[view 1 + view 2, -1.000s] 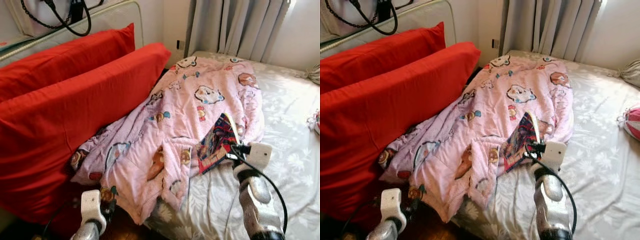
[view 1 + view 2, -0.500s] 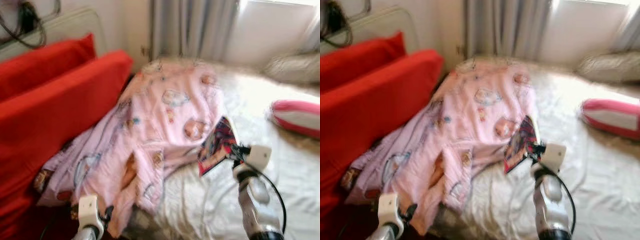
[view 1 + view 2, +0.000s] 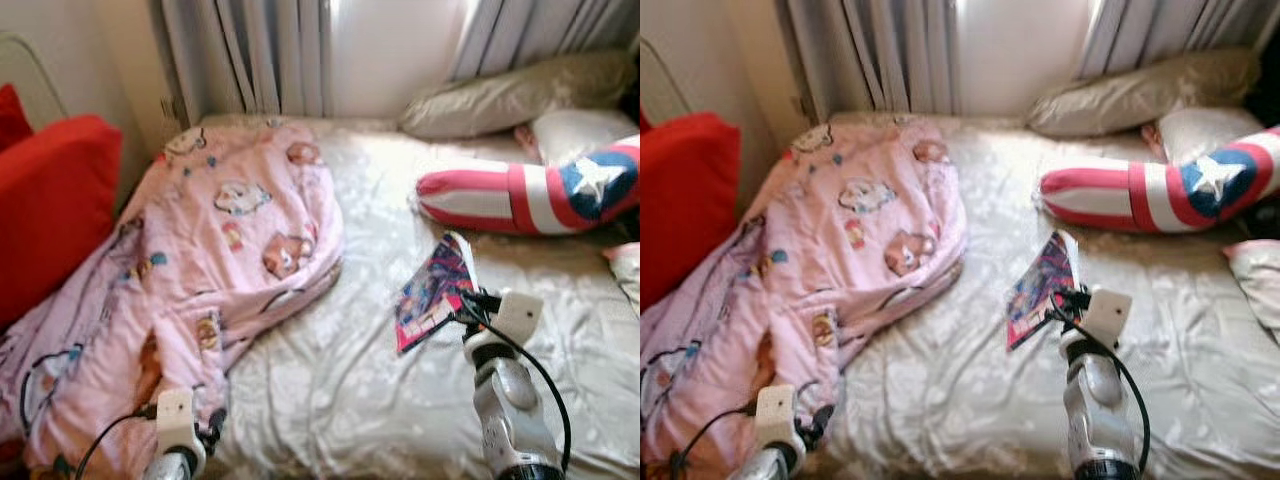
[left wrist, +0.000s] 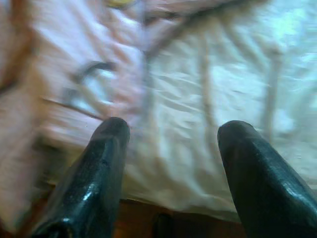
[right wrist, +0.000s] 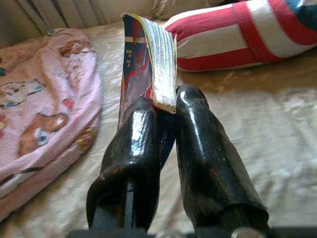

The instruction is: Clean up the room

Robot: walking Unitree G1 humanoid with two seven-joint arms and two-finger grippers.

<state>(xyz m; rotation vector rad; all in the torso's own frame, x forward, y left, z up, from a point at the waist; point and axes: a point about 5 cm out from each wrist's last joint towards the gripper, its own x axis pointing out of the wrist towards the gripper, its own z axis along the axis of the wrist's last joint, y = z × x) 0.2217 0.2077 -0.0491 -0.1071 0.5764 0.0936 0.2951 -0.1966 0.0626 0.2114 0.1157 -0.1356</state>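
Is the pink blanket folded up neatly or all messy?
Messy. The pink blanket lies crumpled in a heap across the bed, with wrinkles and one end drooping over the edge.

No legible text, brand or number is to be made out. Small print is carried on the book (image 5: 143, 64) cover but is too blurred to be read. A white star sign is borne on the blue band of the striped pillow (image 3: 590, 178).

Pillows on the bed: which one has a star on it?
The long striped pillow, red and white with a white star on blue. The pillow behind it is plain beige.
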